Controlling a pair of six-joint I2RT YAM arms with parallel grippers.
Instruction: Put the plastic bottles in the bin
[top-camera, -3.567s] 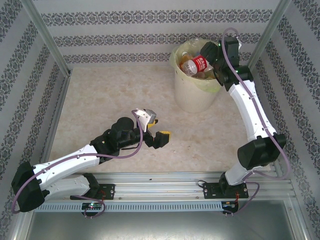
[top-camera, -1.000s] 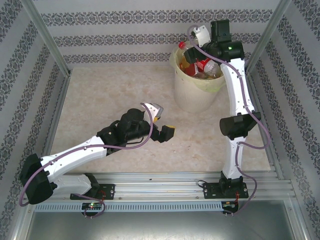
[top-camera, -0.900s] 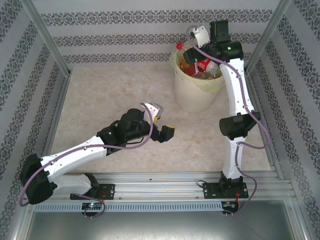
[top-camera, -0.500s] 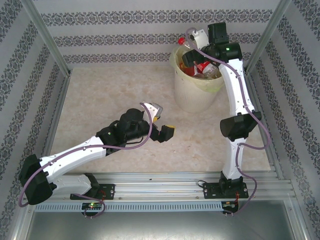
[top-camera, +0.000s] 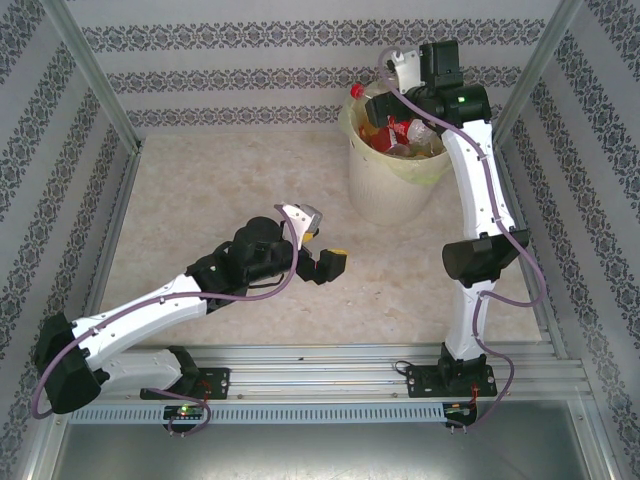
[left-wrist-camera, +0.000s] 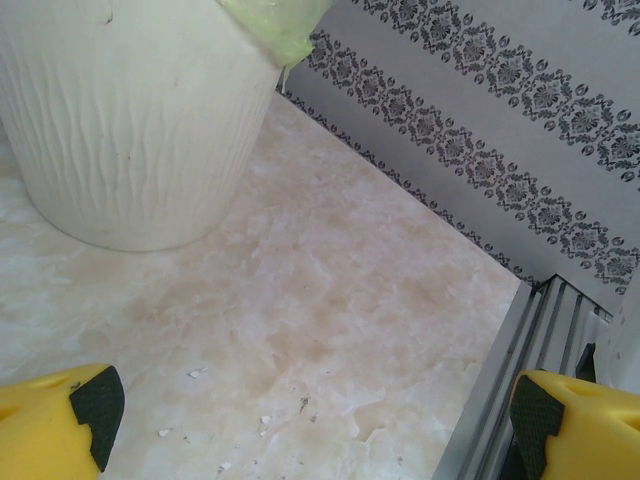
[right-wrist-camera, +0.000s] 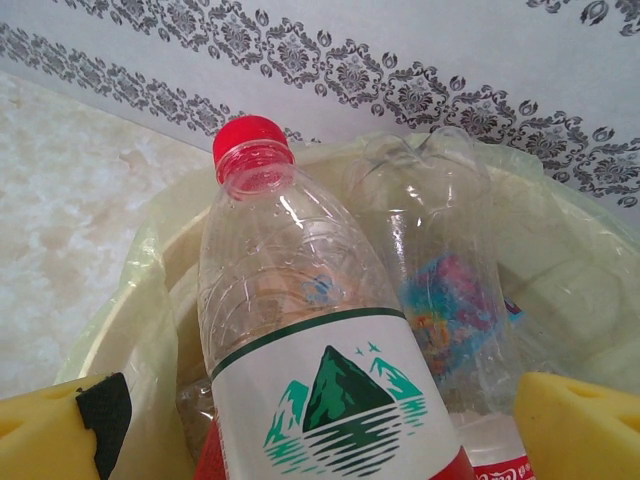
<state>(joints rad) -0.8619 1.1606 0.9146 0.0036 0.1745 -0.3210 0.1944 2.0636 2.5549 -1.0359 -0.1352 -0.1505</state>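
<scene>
Right end effector (right-wrist-camera: 312, 405) spread wide around red-capped bottle (right-wrist-camera: 290, 300) (in bin (top-camera: 385, 195))

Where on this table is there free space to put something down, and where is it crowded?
Free: the marble tabletop between the left wall and the bin, and the strip between the left hand and the right arm. Crowded: the bin's mouth, heaped with bottles by the right hand.
</scene>
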